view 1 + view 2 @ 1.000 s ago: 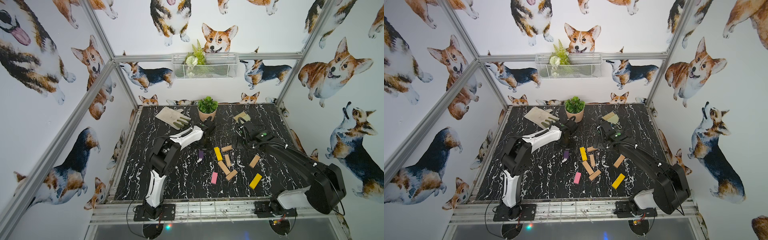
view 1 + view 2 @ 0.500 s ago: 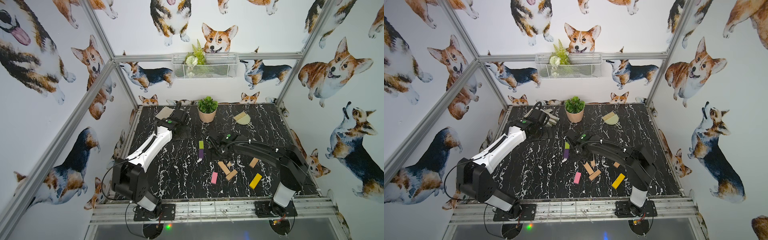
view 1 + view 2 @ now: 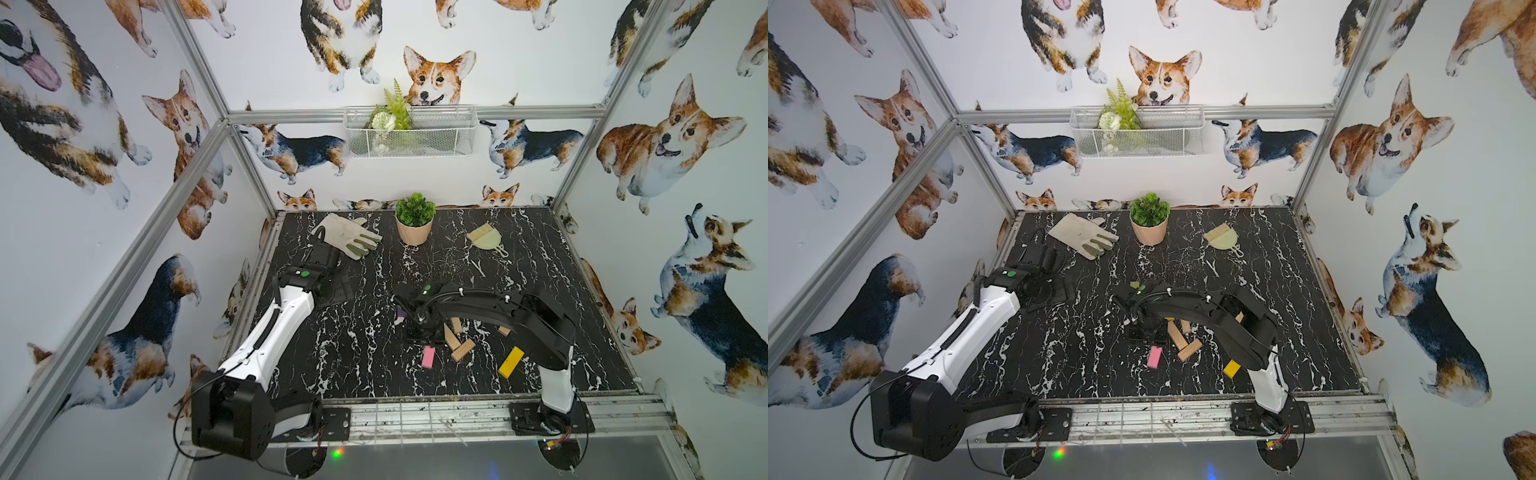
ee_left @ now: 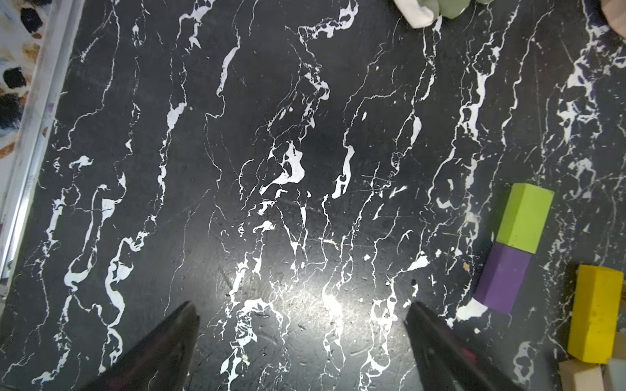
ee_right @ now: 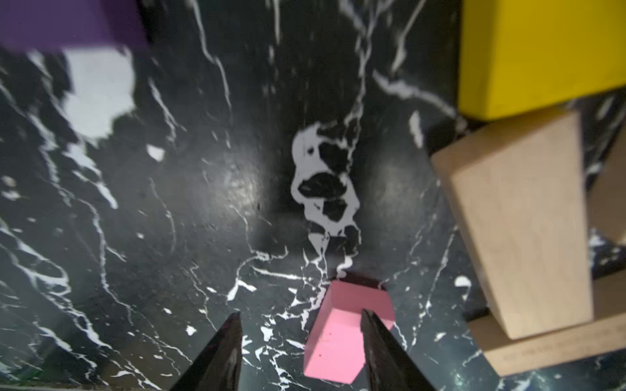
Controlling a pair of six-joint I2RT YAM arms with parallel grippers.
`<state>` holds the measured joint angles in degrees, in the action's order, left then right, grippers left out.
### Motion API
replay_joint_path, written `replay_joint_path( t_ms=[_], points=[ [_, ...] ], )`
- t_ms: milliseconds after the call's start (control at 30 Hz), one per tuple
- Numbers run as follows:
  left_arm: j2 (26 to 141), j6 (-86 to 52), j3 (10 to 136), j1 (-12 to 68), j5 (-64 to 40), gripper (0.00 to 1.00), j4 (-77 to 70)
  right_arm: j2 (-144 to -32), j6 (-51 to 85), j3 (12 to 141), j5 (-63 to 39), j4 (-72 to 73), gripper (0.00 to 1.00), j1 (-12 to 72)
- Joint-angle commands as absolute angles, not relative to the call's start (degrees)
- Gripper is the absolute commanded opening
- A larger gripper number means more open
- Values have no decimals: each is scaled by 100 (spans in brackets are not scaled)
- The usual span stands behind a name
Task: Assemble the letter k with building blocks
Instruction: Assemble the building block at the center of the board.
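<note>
My left gripper (image 4: 301,306) is spread wide with nothing between the fingers, just bare table (image 4: 237,135) under it. It sits at the left side of the table, near the glove (image 3: 347,235) at the back. In its wrist view I've got the green block (image 4: 524,218) and the purple block (image 4: 503,277) lying flat, end to end and touching, in one straight line. A yellow block (image 4: 596,311) lies just beside the purple one, roughly parallel, with a gap between them.

Over to my right gripper (image 5: 299,316): it's pointing down near the middle of the table, jaws partly apart, pinching nothing. The pink block (image 5: 338,331) lies flat right by one finger, and in the wrist view it shows in the gap. I can't tell whether that finger touches it. In both top views the pink block sits toward the front of the table, just in front of the gripper.

Beside it, two tan blocks (image 3: 451,337) meet at an angle, ends touching. More tan pieces lie just behind them, partly hidden by the right arm (image 3: 498,307). A second yellow block (image 3: 511,362) lies alone toward the right, tilted. The pot (image 3: 413,232) and brush (image 3: 484,237) are at the back, well apart from the blocks.
</note>
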<state>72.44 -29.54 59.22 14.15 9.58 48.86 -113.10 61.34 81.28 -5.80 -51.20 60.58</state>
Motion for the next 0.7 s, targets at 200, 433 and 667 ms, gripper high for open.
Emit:
replay_joint_path(
  t_ms=[200,433,667],
  points=[
    [7071,-2810,5748,1397,756,97,4610,-11093,6706,8021,-413,-5258,62,6344],
    [7124,-2789,5783,1390,694,97,4577,-10554,6739,7638,-59,-5380,62,6416],
    [7128,-2772,5746,1389,757,97,4489,-10652,6746,7461,-291,-5160,62,6381]
  ],
)
